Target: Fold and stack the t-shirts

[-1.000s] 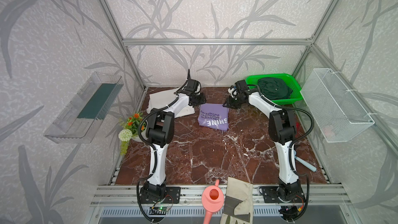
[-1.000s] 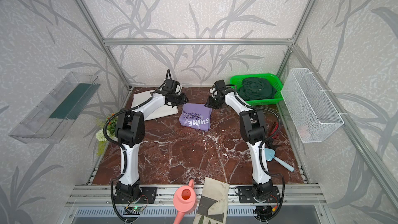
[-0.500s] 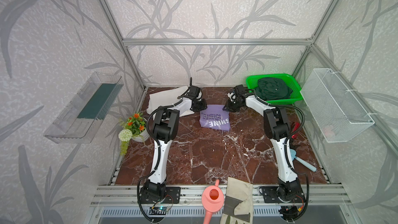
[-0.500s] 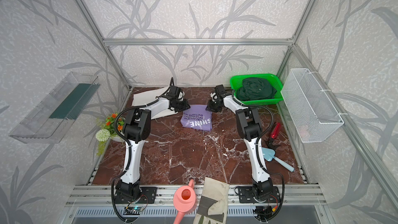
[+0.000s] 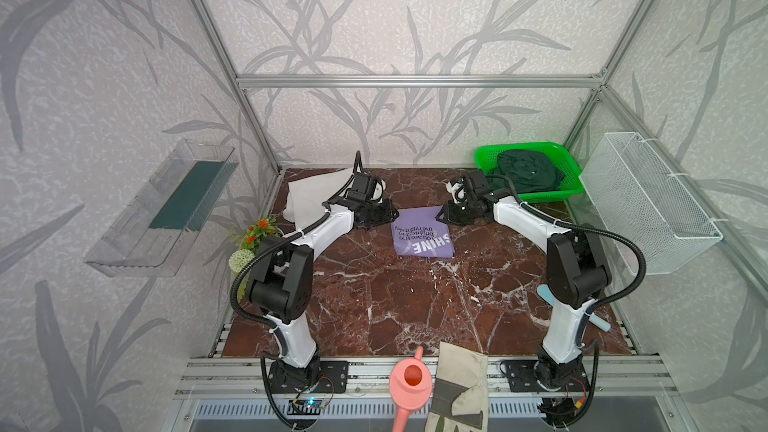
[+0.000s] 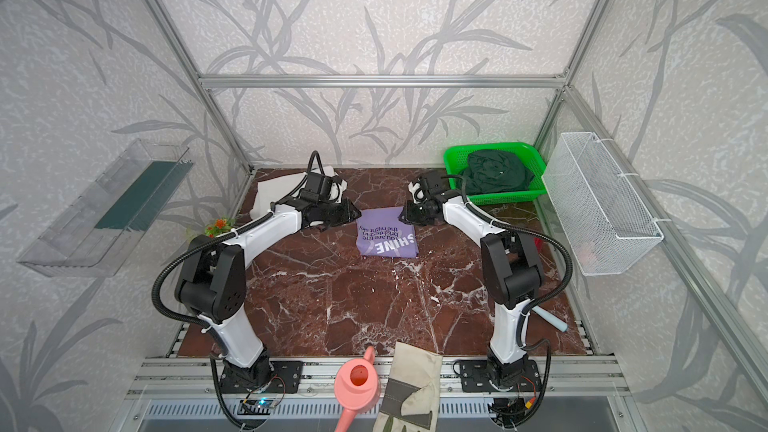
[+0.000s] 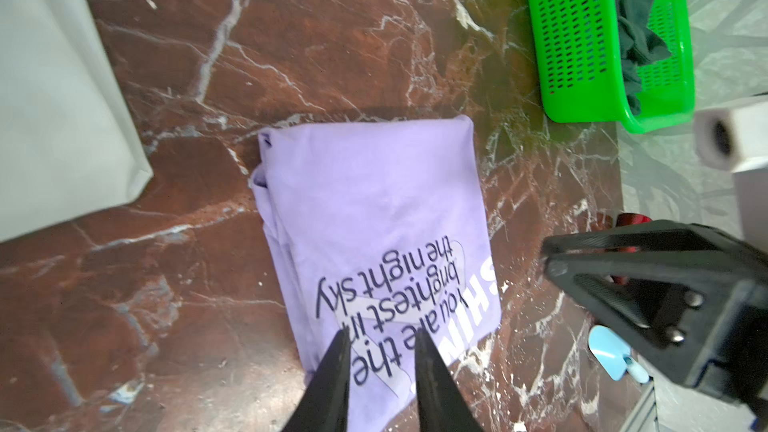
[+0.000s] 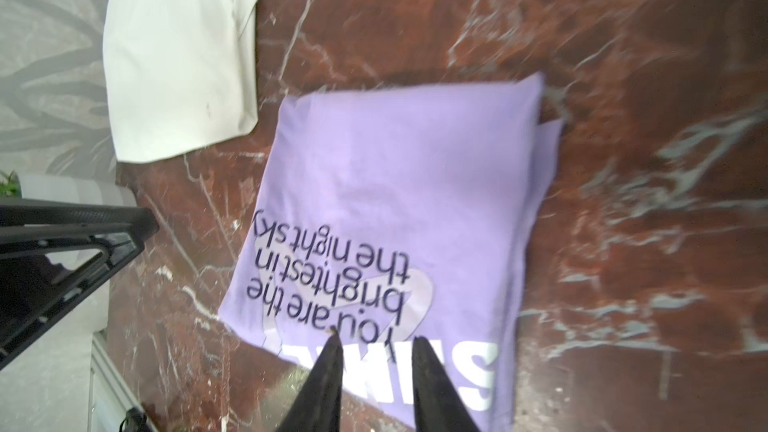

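The lavender tee (image 5: 422, 234) lies folded on the bench (image 5: 395, 297), near the folded white tee (image 5: 309, 197) but not yet stacked. The dark green tee (image 5: 530, 170) sits crumpled in the green basket (image 5: 519, 146) and is, seemingly, the only thing there. The left end effector (image 7: 381, 336) and right end effector (image 8: 376, 340) hover over the lavender tee, jaws slightly apart and empty.

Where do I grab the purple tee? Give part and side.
Pinch the purple tee at its two back corners, one from each side, where the left gripper and right gripper hover. It lies flat and folded, so fingers likely must slip under.
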Available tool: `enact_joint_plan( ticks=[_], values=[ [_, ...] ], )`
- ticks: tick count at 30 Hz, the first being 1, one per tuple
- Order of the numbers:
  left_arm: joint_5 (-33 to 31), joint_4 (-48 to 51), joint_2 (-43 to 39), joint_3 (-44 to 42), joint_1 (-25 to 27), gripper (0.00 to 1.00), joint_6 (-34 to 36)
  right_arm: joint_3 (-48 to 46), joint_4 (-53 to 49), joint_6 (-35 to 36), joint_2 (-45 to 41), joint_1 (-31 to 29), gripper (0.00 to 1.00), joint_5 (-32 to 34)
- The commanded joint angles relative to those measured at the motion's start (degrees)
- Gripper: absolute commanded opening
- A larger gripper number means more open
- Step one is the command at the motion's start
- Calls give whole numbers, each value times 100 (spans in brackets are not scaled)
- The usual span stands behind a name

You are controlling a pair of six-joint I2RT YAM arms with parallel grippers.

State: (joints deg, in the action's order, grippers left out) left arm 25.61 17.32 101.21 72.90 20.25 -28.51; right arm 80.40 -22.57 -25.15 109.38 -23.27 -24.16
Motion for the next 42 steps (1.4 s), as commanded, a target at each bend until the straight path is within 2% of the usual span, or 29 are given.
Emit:
enact_joint_plan(
  ticks=[1,4,7,14,18,24,30,34,37,42],
  values=[
    [411,240,-102,-326,296,28,196,-541,385,-387,51,-123,31,-372],
    [379,248,163,-387,335,29,251,-797,558,-474,140,-120,30,-378],
    [397,164,566,-384,302,28,213,-777,256,-380,346,-122,30,-157],
    [109,-65,937,-1044,177,27,196,-1141,133,-342,393,-117,29,71],
    [18,-225,873,-1310,77,27,165,-1170,-217,-257,310,-114,28,260],
    [-134,-114,339,-1336,84,27,293,-1194,-677,-109,-233,-125,28,559],
    [191,15,-339,-1192,317,31,413,-760,-916,-130,-660,-269,29,540],
    [391,202,-517,-1186,559,31,478,-225,-946,-148,-473,-545,29,334],
    [346,197,-478,-1279,679,31,459,64,-733,-254,-219,-760,29,100],
    [-10,-63,77,-1345,659,29,301,160,-116,-643,281,-927,29,-270]
  ],
)
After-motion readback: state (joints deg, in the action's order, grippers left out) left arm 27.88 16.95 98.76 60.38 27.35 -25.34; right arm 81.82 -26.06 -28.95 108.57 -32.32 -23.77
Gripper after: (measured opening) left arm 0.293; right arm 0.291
